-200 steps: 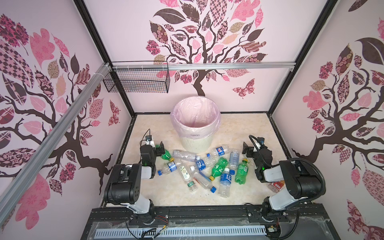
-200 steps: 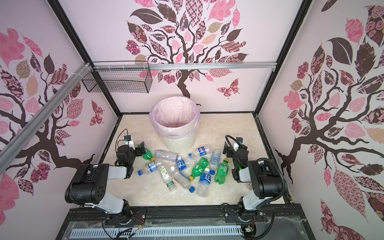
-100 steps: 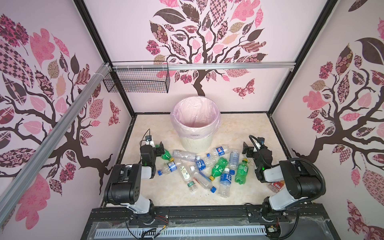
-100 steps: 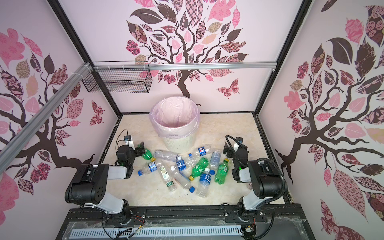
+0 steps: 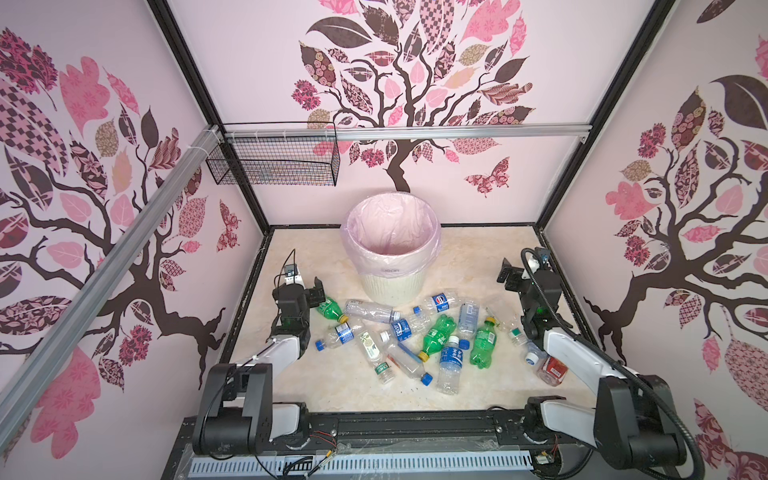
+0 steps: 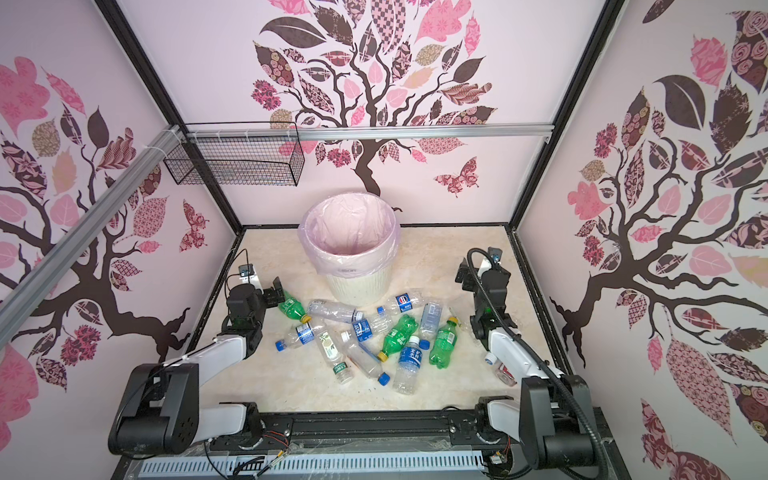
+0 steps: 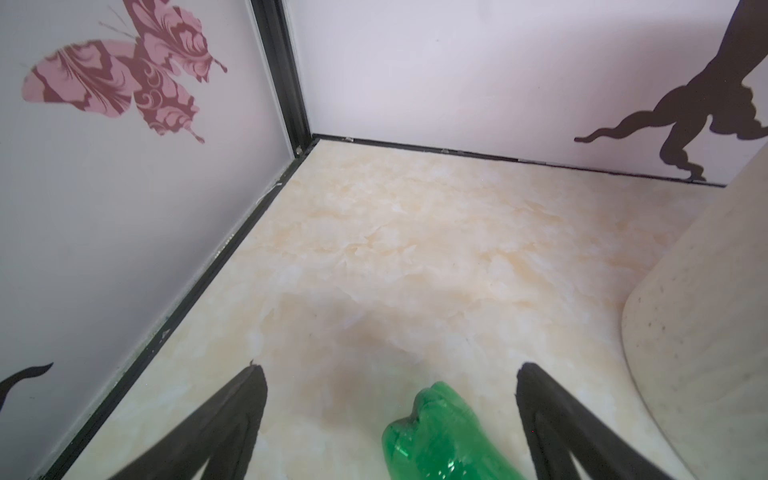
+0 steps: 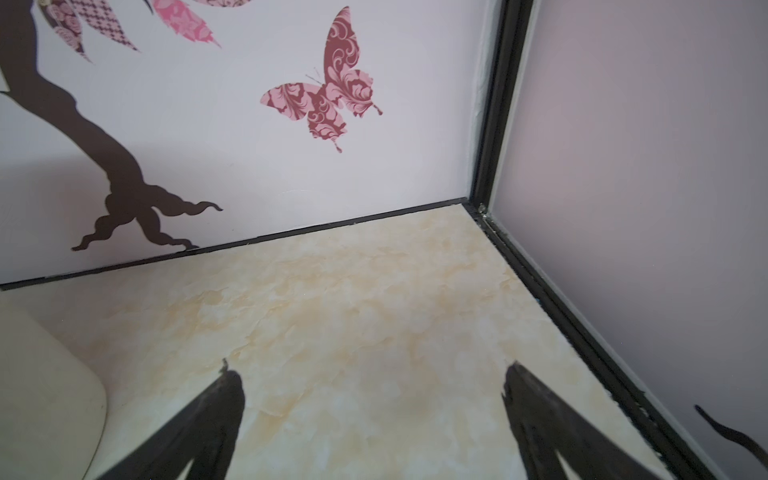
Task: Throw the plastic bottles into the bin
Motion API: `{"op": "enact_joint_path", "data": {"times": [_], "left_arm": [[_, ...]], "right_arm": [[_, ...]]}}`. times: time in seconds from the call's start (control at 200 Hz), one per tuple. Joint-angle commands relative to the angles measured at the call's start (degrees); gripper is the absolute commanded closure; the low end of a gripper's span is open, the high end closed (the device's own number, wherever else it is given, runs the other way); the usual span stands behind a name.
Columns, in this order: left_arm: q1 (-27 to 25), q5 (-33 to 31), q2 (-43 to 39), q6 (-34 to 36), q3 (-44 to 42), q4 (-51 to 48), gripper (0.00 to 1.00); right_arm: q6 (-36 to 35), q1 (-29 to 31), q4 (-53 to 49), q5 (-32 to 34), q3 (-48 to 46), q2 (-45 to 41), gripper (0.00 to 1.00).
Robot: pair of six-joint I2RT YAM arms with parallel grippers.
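Several plastic bottles point(image 5: 415, 332) lie scattered on the marbled floor in front of the bin point(image 5: 390, 286), a cream ribbed basket with a pink liner and nothing visible inside. My left gripper point(image 5: 316, 291) is open and low at the pile's left edge. The base of a green bottle point(image 7: 440, 432) lies between its fingers, nearer one of them, and I see no contact. This same green bottle point(image 5: 330, 308) has a yellow cap. My right gripper point(image 5: 509, 276) is open over bare floor right of the bin, with nothing between its fingers point(image 8: 523, 399). A red-labelled bottle point(image 5: 552, 368) lies partly under the right arm.
A black wire mesh basket point(image 5: 274, 160) hangs high on the rail at the back left. Pink walls with black frame posts close in three sides. The bin's wall point(image 7: 698, 332) stands close beside the left gripper, and the bin point(image 8: 41, 395) also edges the right wrist view.
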Motion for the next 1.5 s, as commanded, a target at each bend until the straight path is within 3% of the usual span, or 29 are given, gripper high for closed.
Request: {"op": "enact_joint_path", "data": {"times": [0.0,0.165,0.29,0.385,0.5,0.61,0.75,1.086,1.321,1.496], "left_arm": [[-2.3,-5.5,-2.0,-1.0,7.7,-14.5,0.02],[-3.4,-10.3,-4.3,-6.0,15.3,-28.9,0.02],[-3.8,-8.6,-7.0,-10.1,18.3,-35.4,0.02],[-6.3,-11.8,-7.9,-11.8,19.7,-40.2,0.02],[-6.9,-8.2,-8.7,-15.7,21.7,-44.4,0.02],[-6.9,-6.7,-10.6,-16.2,24.1,-50.3,0.02],[-6.9,-5.4,-11.7,-13.9,27.6,-58.9,0.02],[-6.9,3.1,-19.7,-7.7,25.2,-64.5,0.02],[-6.9,6.6,-19.6,-6.4,26.3,-66.4,0.02],[-6.9,8.5,-19.9,-6.9,26.2,-66.1,0.02]], "right_arm": [[4.1,-0.3,-22.1,7.4,8.1,-1.0,0.0],[7.9,-0.3,-39.0,8.4,17.4,1.2,0.0],[9.9,-0.2,-46.0,1.6,20.0,1.3,0.0],[10.5,-0.3,-48.9,-2.6,20.1,1.5,0.0],[10.6,-0.2,-54.6,-5.4,21.7,3.2,0.01],[13.9,1.8,-55.5,-8.7,20.9,3.5,0.02],[13.9,8.1,-59.8,-1.3,21.7,5.9,0.02],[13.6,8.1,-60.3,-1.4,17.5,9.8,0.07],[12.4,8.1,-58.8,-2.7,18.3,16.5,0.07],[12.4,7.8,-56.7,-2.7,18.1,20.0,0.17]]}}
